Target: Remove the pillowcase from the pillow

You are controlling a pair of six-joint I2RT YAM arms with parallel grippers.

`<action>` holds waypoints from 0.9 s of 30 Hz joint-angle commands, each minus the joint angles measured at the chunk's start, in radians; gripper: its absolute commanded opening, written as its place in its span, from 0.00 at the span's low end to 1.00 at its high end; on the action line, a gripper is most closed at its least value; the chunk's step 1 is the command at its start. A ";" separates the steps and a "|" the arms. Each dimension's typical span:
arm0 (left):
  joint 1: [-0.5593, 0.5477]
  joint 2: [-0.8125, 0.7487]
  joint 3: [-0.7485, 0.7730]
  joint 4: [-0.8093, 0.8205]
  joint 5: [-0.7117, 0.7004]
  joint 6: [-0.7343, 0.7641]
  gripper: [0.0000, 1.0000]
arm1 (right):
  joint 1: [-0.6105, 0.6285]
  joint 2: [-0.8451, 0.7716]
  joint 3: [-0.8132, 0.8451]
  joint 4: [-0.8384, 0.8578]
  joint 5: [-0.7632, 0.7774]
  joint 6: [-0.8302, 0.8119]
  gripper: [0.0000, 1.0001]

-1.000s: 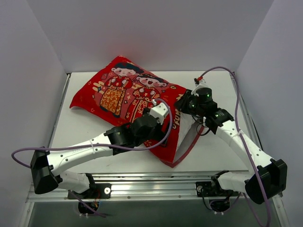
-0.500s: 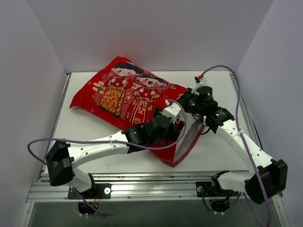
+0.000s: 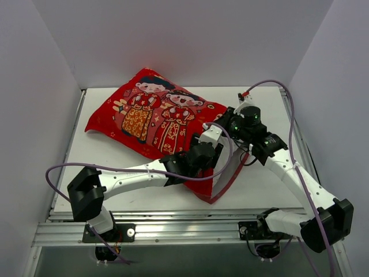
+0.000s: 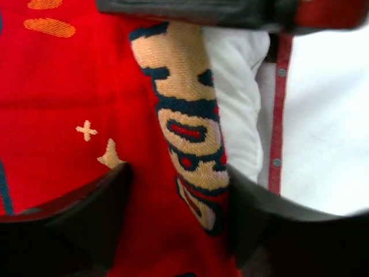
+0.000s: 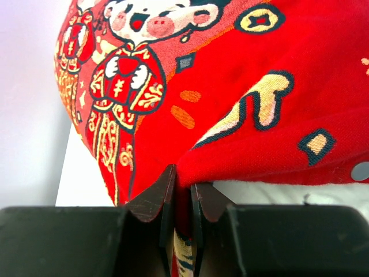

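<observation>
Right gripper [image 5: 179,193]: clenched on the pillowcase [image 3: 144,115] edge, lower centre.
Left gripper [image 4: 176,184]: fingers spread, astride red fabric.
Pillow [image 4: 239,86]: white, exposed right of centre.

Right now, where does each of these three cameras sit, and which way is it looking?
Top external: above and behind the arms, looking down at the table; both arms show.
Left wrist: on the left arm, facing the pillowcase at its open edge and the pillow; the left hand shows, fingers spread.
Right wrist: on the right arm, facing the pillowcase; the right hand pinches a red fold.
Shared: all see the pillowcase.
</observation>
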 commanded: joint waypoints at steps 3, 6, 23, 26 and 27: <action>-0.003 0.018 0.040 0.040 -0.049 -0.044 0.44 | 0.016 -0.069 -0.007 0.068 -0.023 0.009 0.08; -0.001 -0.005 0.043 0.001 -0.059 -0.047 0.10 | 0.008 -0.085 -0.011 0.030 0.008 -0.007 0.08; 0.020 -0.097 0.103 -0.202 0.013 -0.092 0.02 | -0.088 -0.477 -0.264 -0.260 0.121 0.008 1.00; 0.020 -0.086 0.142 -0.230 0.017 -0.089 0.02 | -0.087 -0.523 -0.306 -0.278 0.071 0.036 1.00; 0.022 -0.078 0.162 -0.237 0.018 -0.081 0.02 | -0.085 -0.531 -0.319 -0.272 0.044 0.044 1.00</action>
